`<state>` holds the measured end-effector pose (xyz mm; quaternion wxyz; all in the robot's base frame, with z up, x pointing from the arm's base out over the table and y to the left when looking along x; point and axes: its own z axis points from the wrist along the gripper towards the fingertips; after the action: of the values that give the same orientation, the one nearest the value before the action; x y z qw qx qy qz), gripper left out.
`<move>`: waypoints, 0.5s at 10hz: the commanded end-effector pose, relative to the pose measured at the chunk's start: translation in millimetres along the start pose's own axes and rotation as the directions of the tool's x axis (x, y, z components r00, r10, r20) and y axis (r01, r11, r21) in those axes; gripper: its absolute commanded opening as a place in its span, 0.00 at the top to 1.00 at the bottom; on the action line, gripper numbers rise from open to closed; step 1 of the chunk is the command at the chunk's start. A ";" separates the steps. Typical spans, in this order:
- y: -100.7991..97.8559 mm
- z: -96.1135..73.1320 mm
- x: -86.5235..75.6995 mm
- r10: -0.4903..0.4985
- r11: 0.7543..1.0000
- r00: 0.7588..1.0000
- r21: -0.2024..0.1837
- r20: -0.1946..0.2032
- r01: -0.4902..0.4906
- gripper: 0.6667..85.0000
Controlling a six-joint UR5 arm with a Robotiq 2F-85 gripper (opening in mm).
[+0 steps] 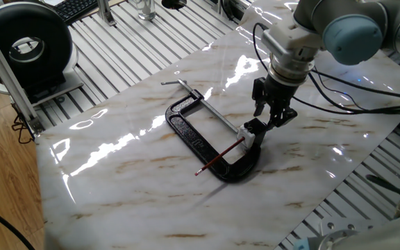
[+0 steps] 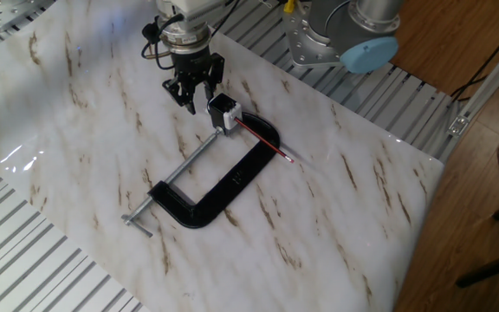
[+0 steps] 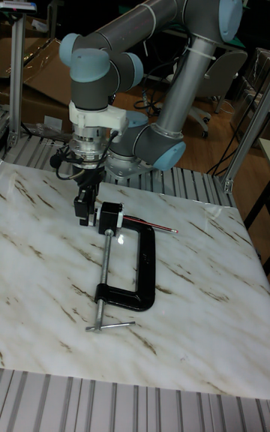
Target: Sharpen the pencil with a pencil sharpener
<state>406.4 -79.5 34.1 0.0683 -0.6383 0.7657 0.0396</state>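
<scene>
Gripper (image 1: pixel 272 118) spread and empty just above clamp (image 1: pixel 207 144) end, pencil (image 1: pixel 221 157) in sharpener (image 1: pixel 247 137) mid-table (image 1: pixel 117 173), edges well apart.

A black C-clamp (image 1: pixel 207 149) lies flat on the marble-patterned tabletop (image 1: pixel 130 180).

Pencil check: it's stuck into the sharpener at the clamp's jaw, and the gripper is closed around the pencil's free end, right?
Not quite. The pencil does sit in the pencil sharpener at the C-clamp jaw, but the gripper isn't on it. The other fixed view shows it hovering beside the clamp's block, on the side away from the pencil, holding nothing.
</scene>
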 end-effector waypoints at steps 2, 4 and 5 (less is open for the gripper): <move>1.4 6.5 9.0 -0.039 0.999 0.999 0.018 0.014 0.039 0.43; 4.5 12.7 6.9 -0.034 0.999 0.999 0.025 0.023 0.034 0.43; 5.2 13.6 7.0 -0.034 0.999 0.999 0.026 0.023 0.033 0.42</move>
<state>401.2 -84.9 22.9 0.0763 -0.6510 0.7543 0.0359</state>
